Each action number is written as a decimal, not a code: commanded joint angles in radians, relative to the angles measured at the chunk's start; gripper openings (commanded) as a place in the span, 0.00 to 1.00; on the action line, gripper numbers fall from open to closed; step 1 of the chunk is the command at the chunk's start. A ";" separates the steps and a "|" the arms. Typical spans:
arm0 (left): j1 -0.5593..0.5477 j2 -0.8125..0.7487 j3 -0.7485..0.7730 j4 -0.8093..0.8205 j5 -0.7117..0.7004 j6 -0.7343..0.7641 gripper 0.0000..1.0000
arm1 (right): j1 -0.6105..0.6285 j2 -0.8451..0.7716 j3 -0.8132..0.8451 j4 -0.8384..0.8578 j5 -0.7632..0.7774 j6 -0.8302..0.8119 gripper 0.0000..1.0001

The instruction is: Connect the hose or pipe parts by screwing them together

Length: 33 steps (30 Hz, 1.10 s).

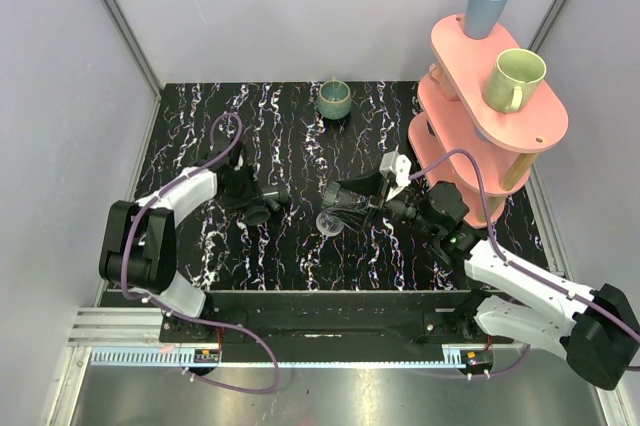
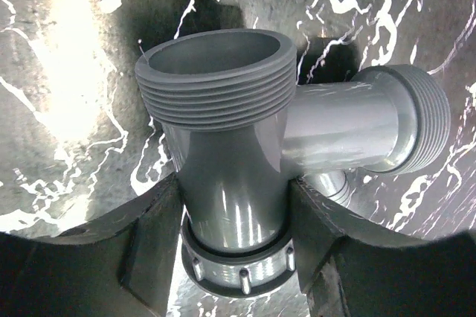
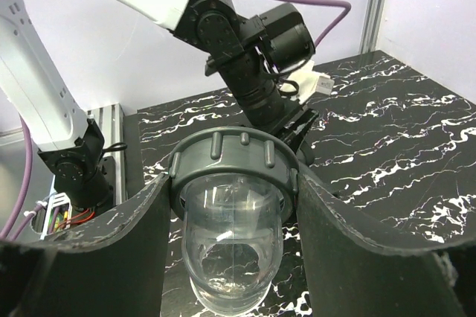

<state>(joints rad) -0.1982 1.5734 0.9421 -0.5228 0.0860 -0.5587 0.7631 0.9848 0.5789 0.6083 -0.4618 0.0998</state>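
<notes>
gripping the dark grey pipe fitting (image 2: 223, 175) by its smooth barrel, the left gripper (image 2: 236, 209) is closed partway, with a finger pressed against each side of the barrel. one wide threaded mouth of the fitting points up toward the wrist camera, a second threaded branch juts off to the right in that view, and a ribbed grey ring sits at the far end beyond the fingers. from above, this fitting sits left of centre over the black marbled tabletop (image 1: 300, 261); whether it touches the surface i cannot tell. the right gripper (image 3: 232, 205) is also partly closed, its fingers clamped on either side of the clear connector (image 3: 230, 246) at its ribbed grey collar, with the see-through domed body pointing toward the wrist camera. in the overhead view the connector is near the table's centre, apart from the fitting, with bare tabletop between them. a green cup (image 1: 334, 98) stands at the far edge, and a pink rack (image 1: 520, 126) carrying a blue cup (image 1: 487, 6) and a pale green mug (image 1: 515, 78) stands on the right.
</notes>
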 commanded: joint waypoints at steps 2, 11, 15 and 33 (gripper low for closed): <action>-0.004 -0.177 0.008 -0.014 -0.017 0.158 0.00 | 0.001 0.024 0.015 0.067 0.029 -0.011 0.35; -0.017 -0.494 -0.091 0.101 0.109 0.215 0.00 | 0.001 0.158 0.045 0.085 0.084 -0.251 0.36; -0.036 -0.621 -0.100 0.125 0.139 0.301 0.00 | 0.001 0.189 0.073 0.091 -0.021 -0.368 0.36; -0.041 -0.650 0.067 -0.065 0.477 0.269 0.00 | 0.022 0.245 0.196 0.010 -0.107 -0.817 0.32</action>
<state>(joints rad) -0.2367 0.9096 0.9298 -0.5751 0.4412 -0.2268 0.7689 1.2167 0.6949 0.6403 -0.5518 -0.5446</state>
